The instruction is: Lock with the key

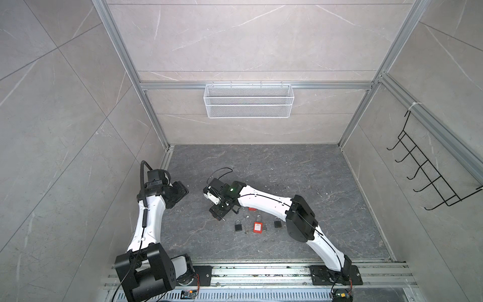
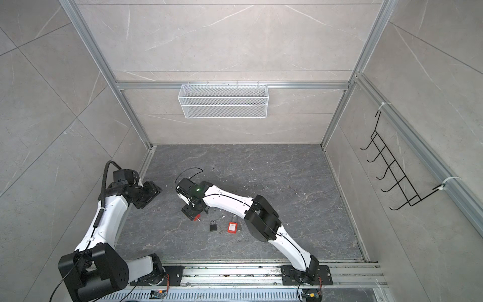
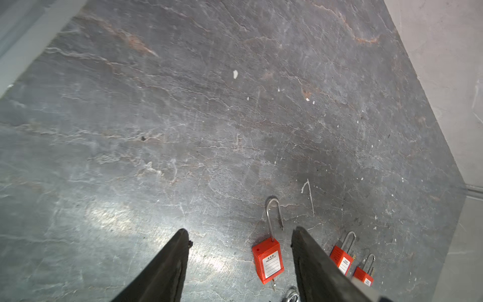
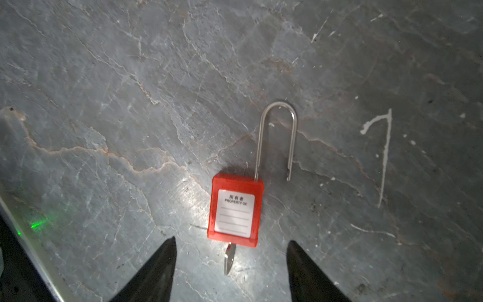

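Padlock (image 4: 235,211) with key (image 4: 229,258) inserted lies before spread right tool (image 4: 232,240)

The rear floor (image 1: 274,167) is left bare. Toward the front, passage is blocked by a black padlock (image 1: 238,226), a red padlock (image 1: 258,227) and the right arm (image 1: 264,198) stretched across.

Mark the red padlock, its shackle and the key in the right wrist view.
red padlock (image 4: 234,213), right wrist view, white label on body.
shackle (image 4: 279,103), right wrist view, top of bend.
key (image 4: 228,258), right wrist view, blade.
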{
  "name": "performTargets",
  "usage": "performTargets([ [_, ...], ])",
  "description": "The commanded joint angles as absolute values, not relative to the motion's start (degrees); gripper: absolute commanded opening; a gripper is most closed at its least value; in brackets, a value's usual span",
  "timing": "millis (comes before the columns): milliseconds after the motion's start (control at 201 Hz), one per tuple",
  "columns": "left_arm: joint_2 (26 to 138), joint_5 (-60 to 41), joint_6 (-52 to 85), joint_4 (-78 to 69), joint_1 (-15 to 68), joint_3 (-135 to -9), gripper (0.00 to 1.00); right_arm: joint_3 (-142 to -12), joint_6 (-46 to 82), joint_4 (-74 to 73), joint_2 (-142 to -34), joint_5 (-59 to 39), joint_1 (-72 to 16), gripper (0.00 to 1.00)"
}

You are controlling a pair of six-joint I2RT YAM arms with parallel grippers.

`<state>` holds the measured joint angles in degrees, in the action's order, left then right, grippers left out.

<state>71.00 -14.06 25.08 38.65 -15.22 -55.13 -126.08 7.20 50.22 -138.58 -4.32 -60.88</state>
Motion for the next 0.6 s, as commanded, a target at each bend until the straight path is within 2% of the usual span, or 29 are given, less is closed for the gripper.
performTargets([
  [0, 71.47, -16.26, 22.38, 37.46, -15.51, -54.63, 0.65, -134.04, 5.06, 60.05, -144.22, -4.49, -61.20, 0.67],
  [189, 71.21, -15.39, 21.40, 37.62, -15.52, -53.93, 0.65, -144.18, 5.36, 66.66, -151.73, -2.25, -61.26, 0.64],
  [418, 71.17, -15.43, 21.08, 37.89, -15.56, -54.01, 0.65, -145.06, 5.67, 67.50, -153.58, -2.82, -61.26, 0.60],
  [597, 70.17, -15.82, 20.33, 38.23, -15.49, -53.59, 0.65, -144.51, 4.17, 66.56, -152.58, -3.03, -61.26, 0.46],
])
